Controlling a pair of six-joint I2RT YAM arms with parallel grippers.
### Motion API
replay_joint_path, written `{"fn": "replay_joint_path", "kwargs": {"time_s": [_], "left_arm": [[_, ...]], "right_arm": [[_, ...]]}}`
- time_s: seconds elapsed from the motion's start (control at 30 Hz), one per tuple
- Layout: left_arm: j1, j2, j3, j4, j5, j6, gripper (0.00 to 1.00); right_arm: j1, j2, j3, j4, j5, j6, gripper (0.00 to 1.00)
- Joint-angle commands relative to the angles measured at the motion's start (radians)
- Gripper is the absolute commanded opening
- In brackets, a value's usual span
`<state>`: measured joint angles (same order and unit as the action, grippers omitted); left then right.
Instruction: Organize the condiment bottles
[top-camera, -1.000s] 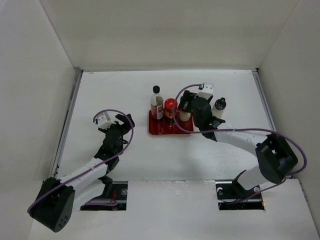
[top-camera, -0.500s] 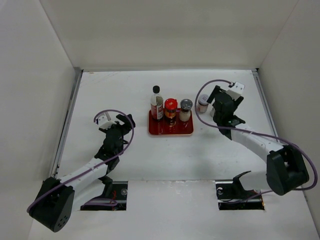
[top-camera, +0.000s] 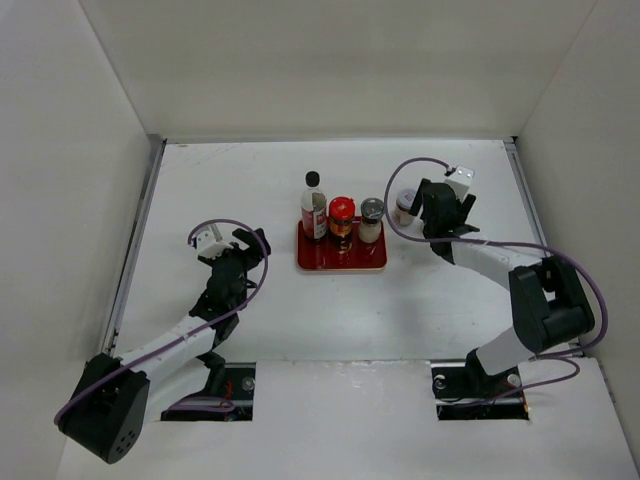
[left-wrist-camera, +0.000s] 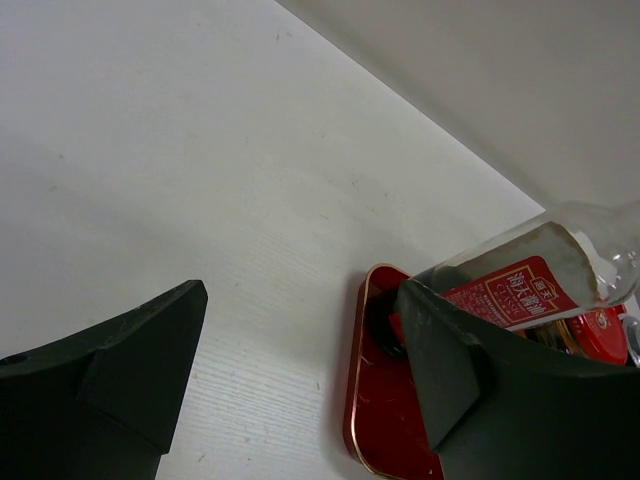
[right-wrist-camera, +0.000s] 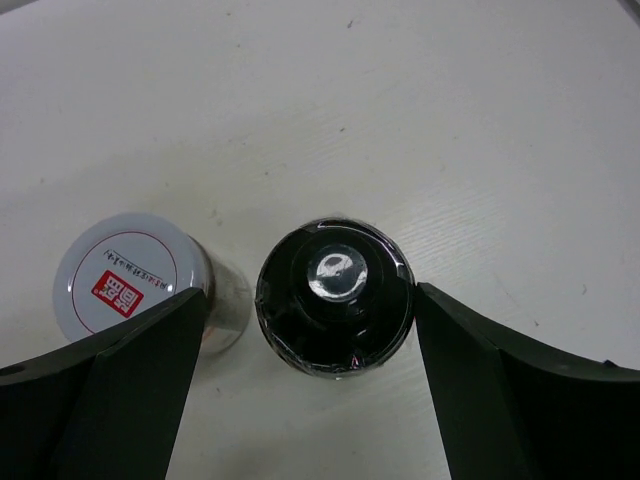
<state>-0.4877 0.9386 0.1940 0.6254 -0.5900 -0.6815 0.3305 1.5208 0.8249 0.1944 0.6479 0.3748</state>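
Observation:
On the red tray (top-camera: 345, 262) stand the tall slim black-capped bottle (top-camera: 314, 206), the red-capped jar (top-camera: 342, 216) and the grey-capped shaker (top-camera: 372, 219). The pinkish-white-lidded jar (top-camera: 405, 206) stands on the table right of the tray. My right gripper (top-camera: 432, 208) hangs over the dark-knobbed bottle and hides it from above. In the right wrist view the gripper (right-wrist-camera: 310, 300) is open, one jaw on each side of the dark-knobbed bottle (right-wrist-camera: 335, 295), with the white-lidded jar (right-wrist-camera: 125, 285) just left of it. My left gripper (top-camera: 246, 246) is open and empty, left of the tray.
The left wrist view shows the open gripper (left-wrist-camera: 300, 300), the tray's near corner (left-wrist-camera: 372, 400), the tall bottle (left-wrist-camera: 540, 275) and the red cap (left-wrist-camera: 602, 332). White walls enclose the table at the back and on both sides.
My right gripper left the grey-capped shaker on the tray, swung right, and now sits open over the dark-knobbed bottle. The left arm has not moved.

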Motion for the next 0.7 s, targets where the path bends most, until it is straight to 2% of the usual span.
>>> {"fn": "replay_joint_path", "kwargs": {"time_s": [0.0, 0.1, 0.27, 0.37, 0.5, 0.67], "left_arm": [[-0.007, 0.012, 0.007, 0.06, 0.007, -0.006, 0.77], [-0.008, 0.028, 0.01, 0.066, 0.016, -0.006, 0.77], [-0.001, 0.026, 0.01, 0.066, 0.016, -0.004, 0.77], [-0.007, 0.014, 0.007, 0.066, 0.012, -0.004, 0.77], [0.002, 0.029, 0.007, 0.069, 0.019, -0.004, 0.76], [-0.002, 0.019, 0.007, 0.071, 0.015, -0.004, 0.76]], "right_arm": [[-0.014, 0.022, 0.063, 0.026, -0.021, 0.022, 0.88], [-0.014, 0.044, 0.071, 0.04, 0.018, 0.03, 0.78], [-0.023, 0.062, 0.043, 0.073, 0.059, 0.041, 0.67], [-0.025, 0.039, 0.019, 0.079, 0.064, 0.062, 0.54], [-0.011, -0.066, -0.035, 0.092, 0.128, 0.081, 0.52], [0.104, -0.226, -0.111, 0.079, 0.157, 0.075, 0.52]]}}
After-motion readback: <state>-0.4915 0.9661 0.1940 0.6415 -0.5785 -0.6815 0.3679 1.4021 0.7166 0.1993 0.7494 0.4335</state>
